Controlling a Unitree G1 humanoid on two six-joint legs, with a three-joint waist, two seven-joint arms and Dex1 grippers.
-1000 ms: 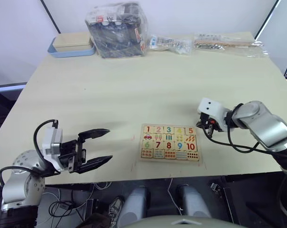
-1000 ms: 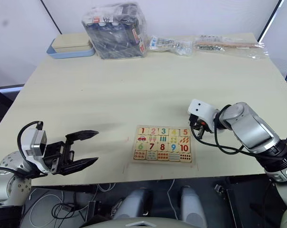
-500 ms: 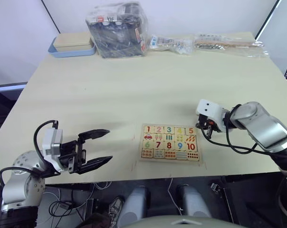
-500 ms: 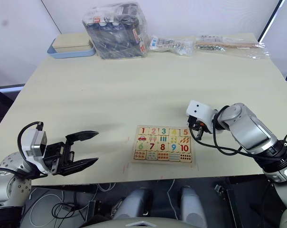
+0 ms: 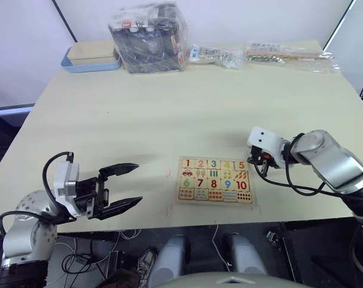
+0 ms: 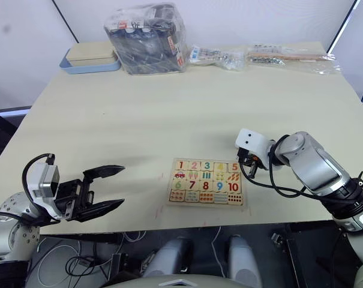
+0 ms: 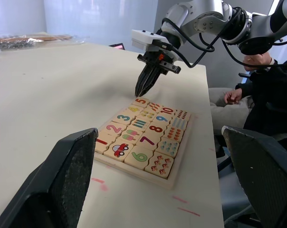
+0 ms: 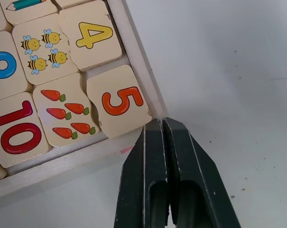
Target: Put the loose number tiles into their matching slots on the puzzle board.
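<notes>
Puzzle board (image 5: 216,180) low at centre of frame on the bench (image 5: 169,114), row 1 to 5 filled, tile 5 (image 8: 118,102) slightly crooked. Right pincer (image 8: 163,124) pressed closed beside its corner, probably for nudging. Left pincer (image 5: 124,186) wide, empty, lower left.

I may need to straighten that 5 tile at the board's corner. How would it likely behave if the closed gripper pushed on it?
The 5 tile looks like thin, stiff wood, so it would probably slide rather than bend. It sits slightly skewed in the puzzle board, so a push could make it turn. Its smooth face may let the right gripper, fingers shut, slip off.
</notes>
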